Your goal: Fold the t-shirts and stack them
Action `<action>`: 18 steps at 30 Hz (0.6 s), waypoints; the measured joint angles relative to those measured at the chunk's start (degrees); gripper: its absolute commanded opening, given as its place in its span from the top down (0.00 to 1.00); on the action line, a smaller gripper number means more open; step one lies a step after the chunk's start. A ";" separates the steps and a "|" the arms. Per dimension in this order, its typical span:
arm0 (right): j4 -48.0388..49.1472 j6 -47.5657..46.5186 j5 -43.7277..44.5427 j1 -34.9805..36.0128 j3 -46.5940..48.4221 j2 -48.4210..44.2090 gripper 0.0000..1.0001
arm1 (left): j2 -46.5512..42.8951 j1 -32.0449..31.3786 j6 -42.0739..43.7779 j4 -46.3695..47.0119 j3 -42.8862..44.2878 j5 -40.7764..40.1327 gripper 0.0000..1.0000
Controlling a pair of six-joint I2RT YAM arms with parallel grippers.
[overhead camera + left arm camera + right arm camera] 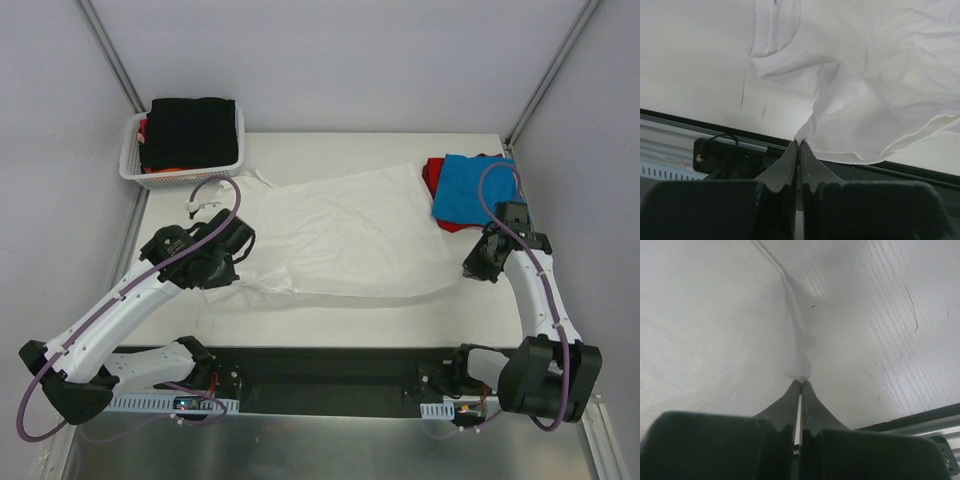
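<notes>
Left gripper (pixel 799 144) and right gripper (pixel 801 382) are each pinched tight on an edge of the white t-shirt (pixel 345 235) spread between them; you look mid-fold, so your next move calls for lifting both ends together, evenly

The red t-shirt (pixel 430 172) is being covered almost wholly by the blue t-shirt (pixel 465 190), which is itself being crossed by a purple cable (pixel 481 195). In the basket (pixel 180 178), an orange garment (pixel 168 168) is being hidden under a black t-shirt (pixel 192 130), so its kind cannot be told. The near left corner of the white t-shirt (pixel 350 235) is being masked by the left arm (pixel 190 255). In both wrist views the shirt is being cut off by the picture's edges, and the pinched fabric is being swallowed between the closed jaws of the left gripper (pixel 798 144) and the right gripper (pixel 801 382).
</notes>
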 measured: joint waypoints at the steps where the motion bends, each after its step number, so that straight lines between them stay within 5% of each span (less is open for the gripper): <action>1: 0.09 -0.50 -0.46 -0.22 0.74 1.03 0.99 | -0.22 0.00 -0.57 -0.48 0.04 -0.26 1.00; 18: -0.17 -5.27 -8.37 -4.11 9.55 11.41 0.99 | -0.74 0.00 -6.82 -2.45 2.47 -2.93 1.00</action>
